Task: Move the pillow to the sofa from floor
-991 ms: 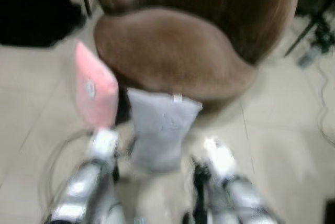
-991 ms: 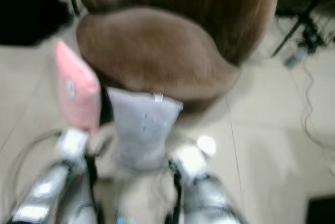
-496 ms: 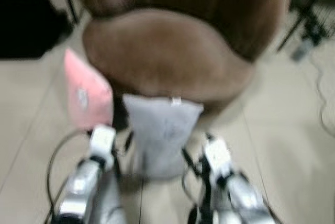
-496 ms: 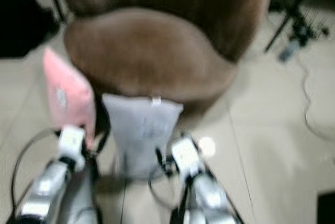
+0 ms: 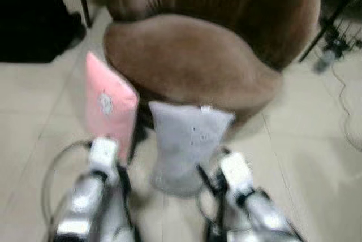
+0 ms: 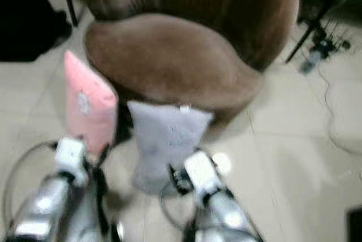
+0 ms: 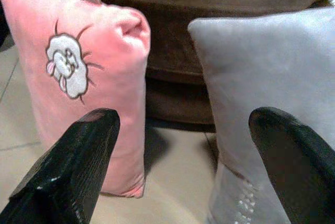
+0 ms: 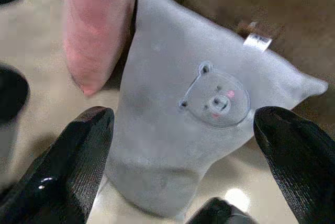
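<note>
Grey pillow [image 8: 193, 130] stays propped against the brown sofa [image 5: 192, 61], both claws, left [image 7: 178, 171] and right [image 8: 178, 166], still spread.

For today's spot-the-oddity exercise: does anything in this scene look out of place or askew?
Two cushions are out of place: a pink pillow and a grey pillow stand on end on the tiled floor, propped against the front of the brown sofa chair rather than lying on its seat. Both grippers, left and right, are open.

Two pillows: one pink pillow [image 7: 84, 77], one grey pillow [image 8: 193, 124]. One brown sofa [image 5: 192, 61]. Two tools, left tool [image 7: 183, 145], right tool [image 8: 183, 145].
</note>
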